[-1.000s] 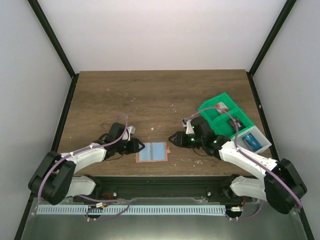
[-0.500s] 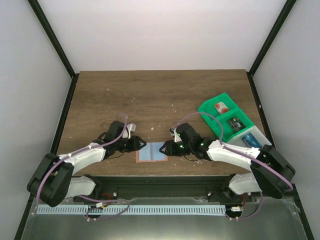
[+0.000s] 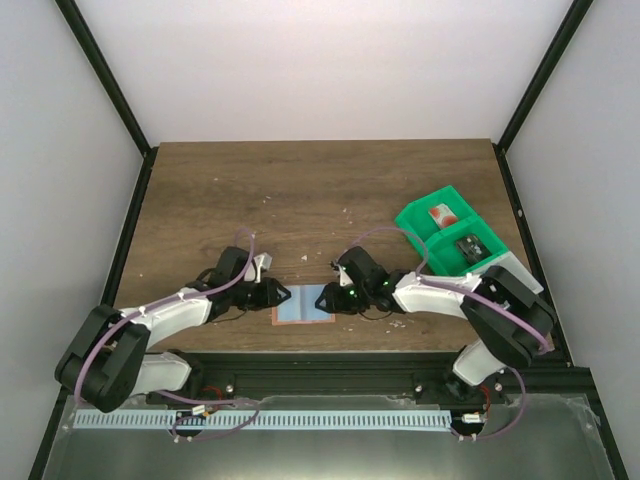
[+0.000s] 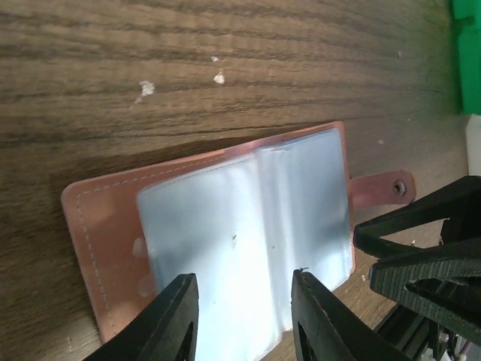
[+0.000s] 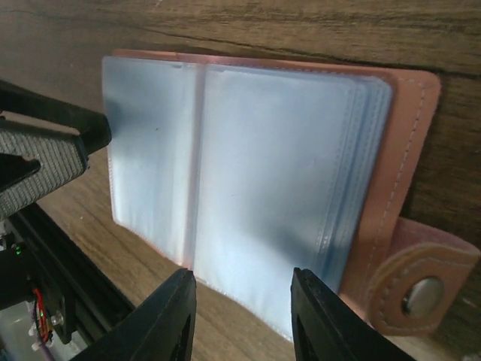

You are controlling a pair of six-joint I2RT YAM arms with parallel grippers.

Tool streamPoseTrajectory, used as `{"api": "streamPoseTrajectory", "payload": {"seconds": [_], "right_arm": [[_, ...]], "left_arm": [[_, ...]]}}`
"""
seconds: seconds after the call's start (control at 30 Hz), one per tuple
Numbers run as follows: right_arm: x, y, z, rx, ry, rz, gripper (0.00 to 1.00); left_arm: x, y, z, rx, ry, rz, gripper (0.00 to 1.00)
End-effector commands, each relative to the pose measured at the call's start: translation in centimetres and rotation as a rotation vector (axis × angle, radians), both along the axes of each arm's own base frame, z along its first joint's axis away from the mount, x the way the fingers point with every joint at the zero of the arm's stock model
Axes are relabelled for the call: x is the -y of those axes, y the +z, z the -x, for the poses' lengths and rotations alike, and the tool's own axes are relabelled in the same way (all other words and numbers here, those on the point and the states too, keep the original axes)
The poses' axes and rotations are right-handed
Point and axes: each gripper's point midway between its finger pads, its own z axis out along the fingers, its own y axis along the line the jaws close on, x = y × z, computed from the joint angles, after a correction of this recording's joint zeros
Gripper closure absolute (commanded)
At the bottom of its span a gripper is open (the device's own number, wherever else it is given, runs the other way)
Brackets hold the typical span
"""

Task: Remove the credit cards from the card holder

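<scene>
Card holder [image 3: 303, 304] lies open and flat on the table [image 3: 300, 190] between my two arms, and its clear, blue-tinted sleeves [image 5: 248, 173] look empty. In the last second I lowered the right gripper [image 3: 330, 298] to the holder's tab edge, while the left gripper [image 3: 281, 296] kept to the opposite edge. Both sets of jaws stand apart, clamped on nothing. A red and white card [image 3: 441, 213] and a dark card [image 3: 467, 246] rest in the tray; I cannot see the blue one. I judge the emptying nearly done.
</scene>
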Motion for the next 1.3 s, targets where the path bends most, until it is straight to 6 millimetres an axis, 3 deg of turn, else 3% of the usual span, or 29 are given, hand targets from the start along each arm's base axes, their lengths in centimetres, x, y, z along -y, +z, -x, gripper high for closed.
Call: {"api": "streamPoseTrajectory", "payload": {"seconds": [0.0,0.23,0.37,0.63,0.8,1.03,1.17,1.27], "right_arm": [[-1.0,0.2,-1.2,0.043,-0.003,0.002,0.63],[-0.3,-0.6,-2.1,0.068,-0.027,0.077,0.63],[-0.2,-0.1,-2.5,0.089,-0.038,0.076,0.63],[0.2,-1.3,-2.2,0.064,-0.044,0.101,0.62],[-1.4,-1.4,-1.2,0.014,0.016,0.022,0.62],[-3.8,1.7,-1.4,0.030,0.053,-0.121,0.61],[-2.6,3.5,-2.7,0.119,-0.005,-0.067,0.61],[-0.8,3.3,-3.1,0.147,-0.053,0.013,0.61]], "left_arm": [[-0.7,-1.3,0.3,-0.007,0.010,-0.040,0.65],[-1.0,-2.5,0.5,-0.021,0.016,-0.049,0.69],[-0.5,-2.5,0.8,-0.031,0.000,-0.019,0.75],[-0.1,-2.1,1.2,-0.040,-0.008,0.026,0.76],[0.2,-2.1,1.8,-0.053,-0.018,0.068,0.76],[-0.1,-2.3,1.8,-0.050,-0.016,0.043,0.77],[-0.2,-2.3,1.6,-0.044,-0.009,0.031,0.77],[-0.2,-2.3,1.6,-0.047,-0.011,0.031,0.77]]}}
